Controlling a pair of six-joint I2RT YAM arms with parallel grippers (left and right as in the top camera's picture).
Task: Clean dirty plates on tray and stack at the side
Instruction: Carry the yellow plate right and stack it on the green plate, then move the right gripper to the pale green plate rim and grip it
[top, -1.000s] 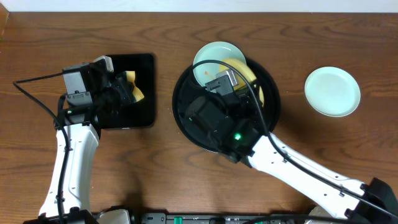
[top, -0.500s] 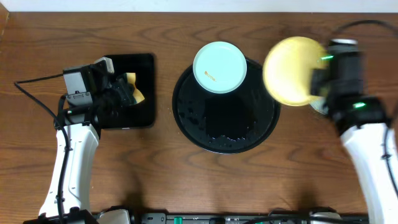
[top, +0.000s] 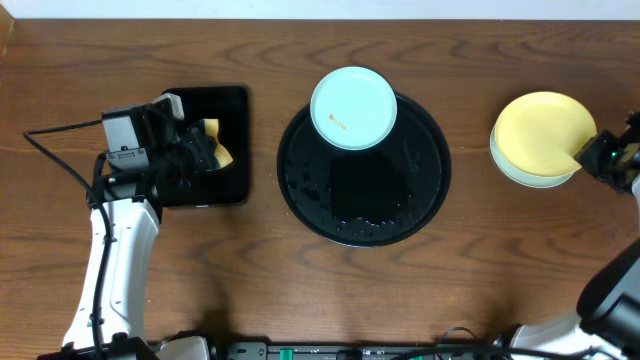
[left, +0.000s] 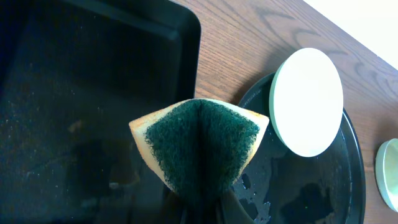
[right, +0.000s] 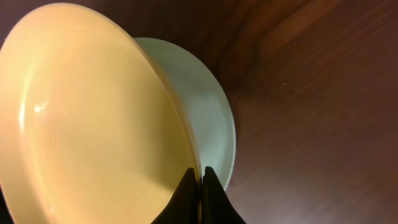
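Observation:
The round black tray (top: 300, 170) holds one mint-blue plate (top: 353, 108) with a small brown smudge on its face; this plate also shows in the left wrist view (left: 307, 102). My right gripper (top: 588, 155) is shut on the rim of the yellow plate (top: 540, 137), holding it over a second mint-blue plate (top: 520, 175) on the table at the right. In the right wrist view my fingers (right: 200, 180) pinch the yellow plate (right: 87, 118) above the mint plate (right: 208, 112). My left gripper (top: 205, 150) is shut on a yellow-green sponge (left: 202, 146) over the rectangular tray.
The small rectangular black tray (top: 232, 175) lies left of the round tray (left: 323, 193). Wet patches glisten on the round tray. Bare wood table surrounds both trays.
My right arm carried the yellow plate from the round tray across to the right and brought it over the mint-blue plate there. The left arm has not moved.

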